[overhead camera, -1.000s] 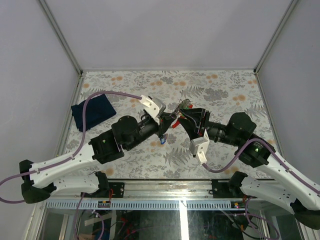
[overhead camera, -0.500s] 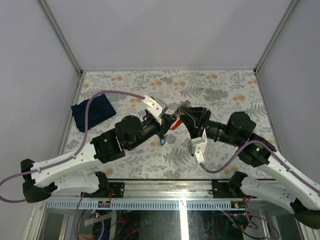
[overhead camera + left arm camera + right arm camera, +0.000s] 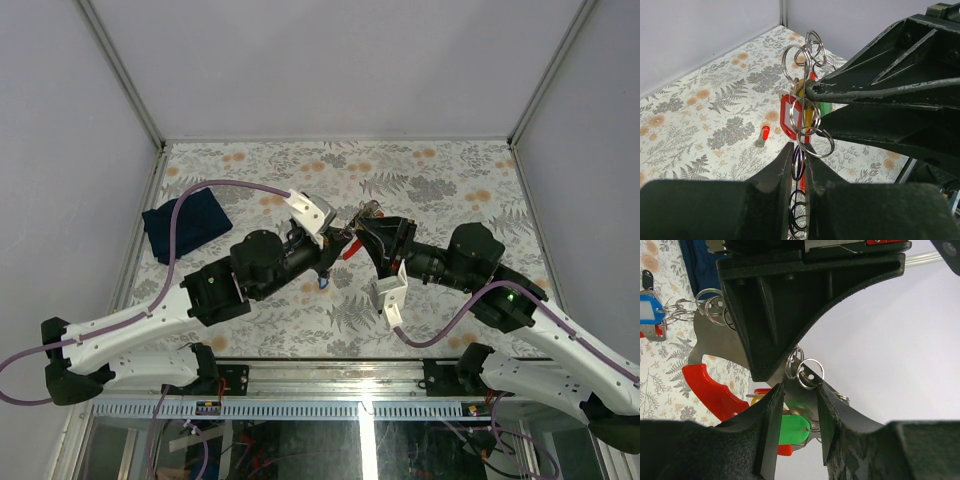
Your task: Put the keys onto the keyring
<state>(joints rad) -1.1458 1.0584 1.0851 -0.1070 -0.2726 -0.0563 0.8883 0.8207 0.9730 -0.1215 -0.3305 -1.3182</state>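
The left fingers (image 3: pixel 771 175) pinched nearly shut on the keyring (image 3: pixel 715 347), right fingers (image 3: pixel 765 430) at their three o'clock stood part-open astride the tagged keys (image 3: pixel 790 117), all hung above mid desk (image 3: pixel 440 170), navy cloth (image 3: pixel 185 225) lay at nine o'clock.
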